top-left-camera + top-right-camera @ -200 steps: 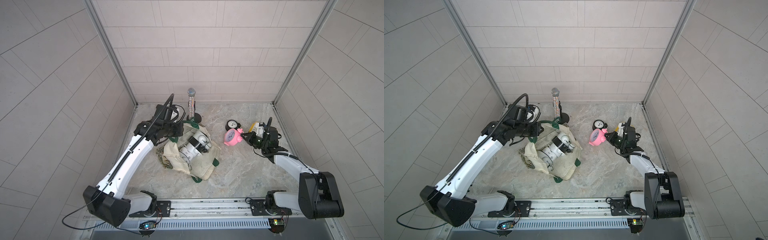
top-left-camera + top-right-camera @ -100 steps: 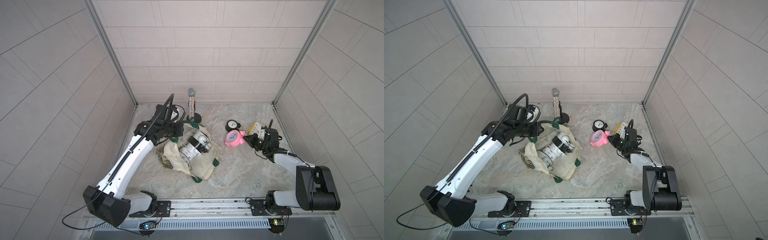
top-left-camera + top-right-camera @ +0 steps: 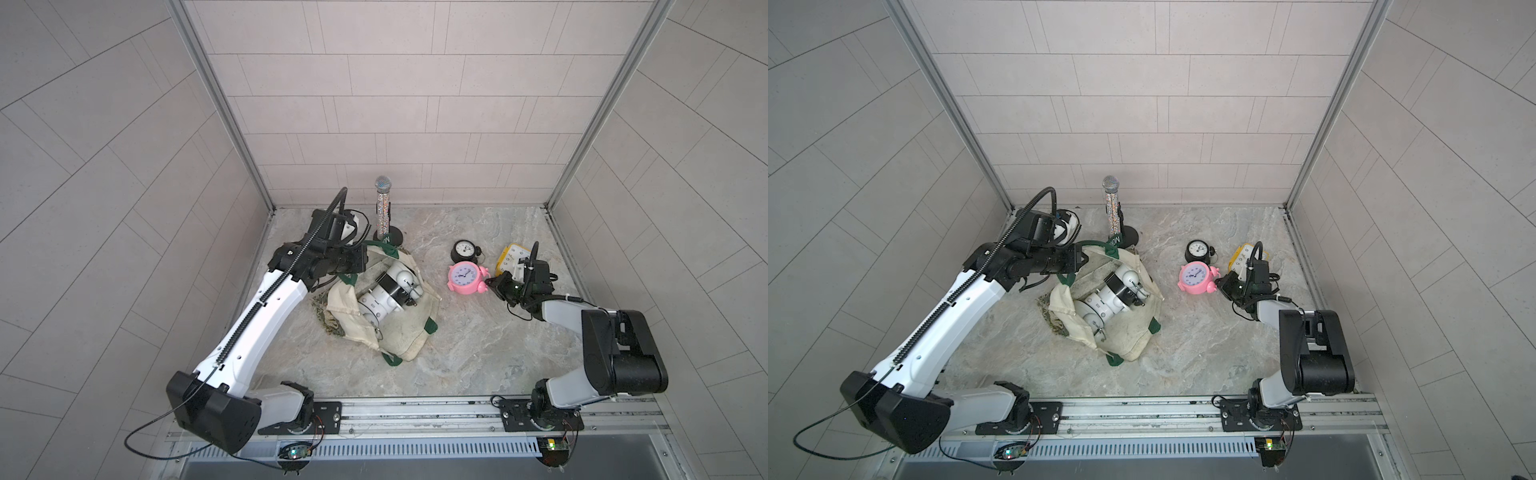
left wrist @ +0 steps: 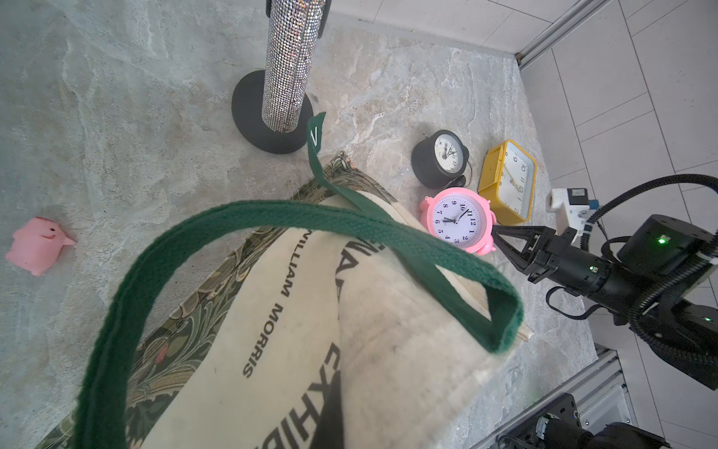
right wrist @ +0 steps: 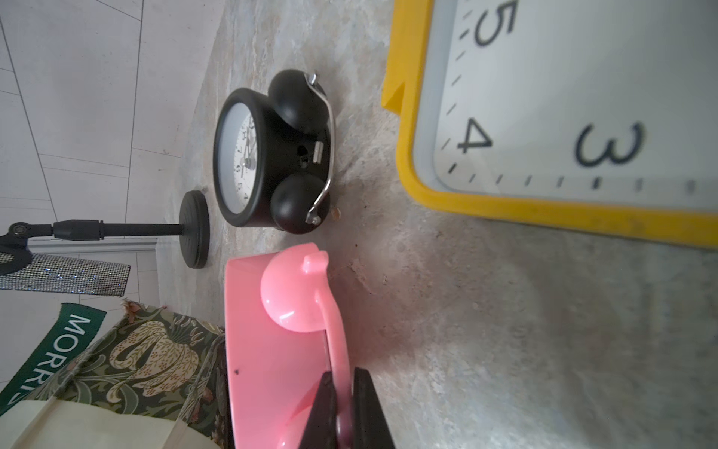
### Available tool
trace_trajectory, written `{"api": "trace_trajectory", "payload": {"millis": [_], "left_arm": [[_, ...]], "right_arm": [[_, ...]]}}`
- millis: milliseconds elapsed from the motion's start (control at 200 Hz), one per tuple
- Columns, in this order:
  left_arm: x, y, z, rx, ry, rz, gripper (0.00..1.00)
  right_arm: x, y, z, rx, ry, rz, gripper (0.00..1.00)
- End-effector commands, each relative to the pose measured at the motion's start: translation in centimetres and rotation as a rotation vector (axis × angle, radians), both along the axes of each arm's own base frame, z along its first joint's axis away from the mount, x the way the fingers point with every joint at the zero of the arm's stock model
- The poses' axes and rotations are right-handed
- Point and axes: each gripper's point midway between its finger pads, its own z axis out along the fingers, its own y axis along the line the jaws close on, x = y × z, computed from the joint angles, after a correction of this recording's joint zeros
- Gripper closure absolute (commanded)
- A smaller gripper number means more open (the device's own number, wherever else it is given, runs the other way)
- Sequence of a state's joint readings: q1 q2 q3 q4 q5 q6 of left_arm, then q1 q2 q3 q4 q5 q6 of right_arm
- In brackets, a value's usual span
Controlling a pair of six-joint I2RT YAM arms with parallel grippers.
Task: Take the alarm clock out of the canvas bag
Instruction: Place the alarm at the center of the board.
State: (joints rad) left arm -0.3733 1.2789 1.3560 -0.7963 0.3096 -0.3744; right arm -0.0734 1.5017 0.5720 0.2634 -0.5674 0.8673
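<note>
The cream canvas bag [image 3: 403, 340] [image 3: 1131, 338] with dark green handles [image 4: 295, 219] lies open on the marble table. Two white twin-bell clocks [image 3: 386, 291] [image 3: 1113, 297] show inside it. A pink alarm clock [image 3: 465, 277] [image 3: 1195, 277] [image 4: 458, 219] is outside the bag, to its right, low at the table. My right gripper [image 3: 492, 284] [image 3: 1222, 286] [image 5: 344, 375] is shut on the clock's thin pink handle [image 5: 330, 322]. My left gripper [image 3: 361, 259] [image 3: 1083, 259] is shut on the bag's far rim beside a handle. Fabric hides its jaws in the left wrist view.
A black twin-bell clock [image 3: 464, 248] [image 5: 268, 155] and a yellow square clock [image 3: 510, 257] [image 5: 544, 116] sit just behind the pink one. A glittery microphone on a black stand [image 3: 383, 208] stands behind the bag. A pink pig toy [image 4: 37, 243] lies left of the bag.
My right gripper has sunk a little towards the table and the front, still holding the pink clock. The left arm and the bag have not moved.
</note>
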Motion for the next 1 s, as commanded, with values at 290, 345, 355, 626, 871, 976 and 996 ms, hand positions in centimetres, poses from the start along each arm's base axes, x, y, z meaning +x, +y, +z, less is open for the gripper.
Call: {"api": "trace_trajectory", "payload": {"millis": [290, 345, 355, 626, 871, 976, 996], "left_arm": [[1.2, -1.1, 2.7, -0.078, -0.105, -0.019, 1.00], [1.2, -1.1, 2.7, -0.079, -0.105, -0.018, 1.00], [1.2, -1.1, 2.8, -0.080, -0.105, -0.019, 1.00], [1.2, -1.1, 2.9, -0.079, -0.108, -0.021, 1.00], [1.2, -1.1, 3.0, -0.079, -0.109, -0.023, 1.00], [1.2, -1.2, 2.9, -0.078, -0.108, -0.026, 1.00], [1.3, -1.2, 3.0, -0.079, -0.108, -0.026, 1.00]], "right_arm": [[0.1, 0.0, -2.0, -0.023, 0.043, 0.018, 0.77], [0.0, 0.0, -2.2, -0.026, 0.049, 0.018, 0.76], [0.0, 0.0, -2.3, -0.027, 0.049, 0.017, 0.76], [-0.3, -0.4, -2.4, -0.055, 0.055, 0.010, 0.69], [-0.3, -0.5, -1.1, -0.078, 0.036, 0.020, 0.54], [-0.3, -0.7, -0.1, -0.096, 0.015, 0.022, 0.51], [-0.3, -0.7, 0.1, -0.100, 0.011, 0.022, 0.50]]}}
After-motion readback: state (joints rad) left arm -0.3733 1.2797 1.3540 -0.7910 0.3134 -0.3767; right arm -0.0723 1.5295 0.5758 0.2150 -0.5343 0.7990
